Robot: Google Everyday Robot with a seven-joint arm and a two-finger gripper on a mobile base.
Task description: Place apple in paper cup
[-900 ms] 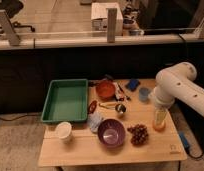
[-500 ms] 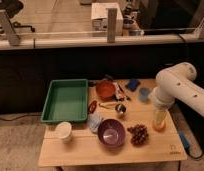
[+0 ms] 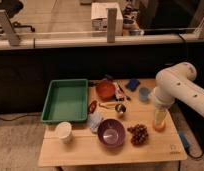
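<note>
Nothing moved; jaws poised at apple (image 3: 159, 126), beside grapes (image 3: 139, 134).

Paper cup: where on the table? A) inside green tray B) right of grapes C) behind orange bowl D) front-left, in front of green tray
D: the paper cup stands front-left, just before the green tray and left of the purple bowl; the tool is at the table's right side, by the apple.

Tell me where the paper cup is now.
Camera view: the paper cup stands front left on the table, before the green tray, left of the purple bowl; the end effector hangs far right, beside the grapes.
</note>
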